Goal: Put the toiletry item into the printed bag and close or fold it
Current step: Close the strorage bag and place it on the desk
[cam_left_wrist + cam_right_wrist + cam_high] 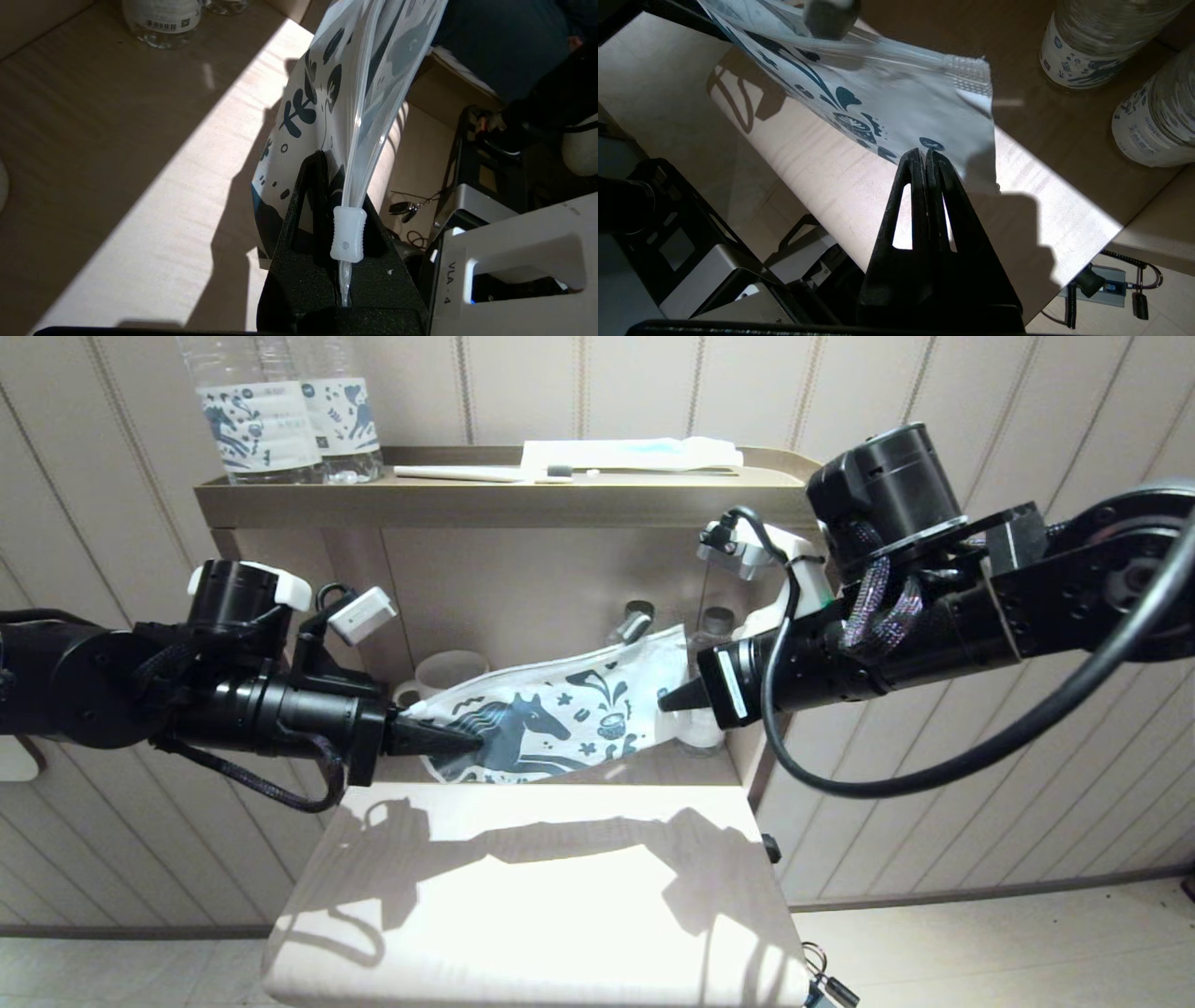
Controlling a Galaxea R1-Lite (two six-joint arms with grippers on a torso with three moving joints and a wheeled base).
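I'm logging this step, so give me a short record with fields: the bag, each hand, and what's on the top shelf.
printed bag: held up above the light table, stretched between both hands, slanting upward toward the right
left hand: shut on the bag's end with the white zip slider
right hand: shut on the opposite edge
top shelf: two labelled bottles, white toothbrush, flat packet

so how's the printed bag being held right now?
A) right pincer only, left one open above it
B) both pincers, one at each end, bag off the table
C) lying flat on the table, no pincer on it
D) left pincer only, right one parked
B: the left pincer and right pincer are each shut on an end of the printed bag, which hangs between them above the table.
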